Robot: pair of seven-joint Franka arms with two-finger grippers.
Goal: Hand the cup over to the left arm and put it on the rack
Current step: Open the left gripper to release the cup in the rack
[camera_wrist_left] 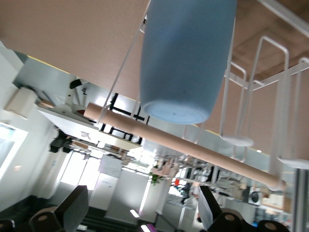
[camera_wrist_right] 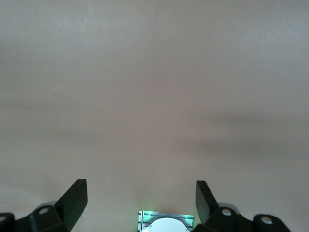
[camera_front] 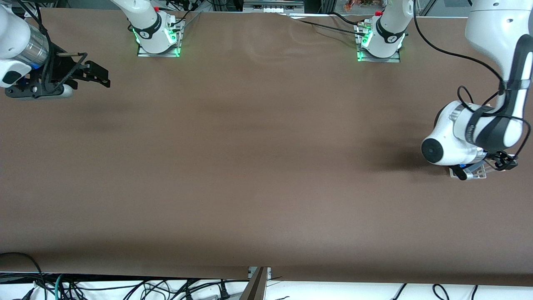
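— Two jobs on the card, the handover and the racking, and both look done to me. See the cup [camera_wrist_left: 186, 58]? It's in among the wire prongs of the rack [camera_wrist_left: 251, 87], up at the left arm's end of the counter [camera_front: 266, 166].

— Sitting on a prong, or just leaning?

— Can't say. Its closed base faces the left pincer [camera_wrist_left: 141, 193] and its body lies close along the wires, just above the dowel [camera_wrist_left: 193, 150]. Whether a prong goes up inside it, I can't see from here.

— And the pincer itself? Gripping?

— No. Fingers [camera_wrist_left: 72, 208] spread wide, one to either side and well short of the cup's base. Nothing between them, nothing touching them. From across the room that wrist hangs low right over the rack, so low it hides most of the wire.

— So what's left?

— Very little, I'd reckon. The left arm needs to lift away clean without snagging a prong or nudging the cup. It's light plastic, so one knock could tip it off.

— And the other arm?

— Waiting. The right pincer [camera_front: 99, 77] hangs over bare counter at its own end, well apart from everything. Its fingers are parted too, with brown surface and a bit of a white arm on its metal base showing between them. Empty.

— Cup's home, then?

— As far as I can judge, yes.
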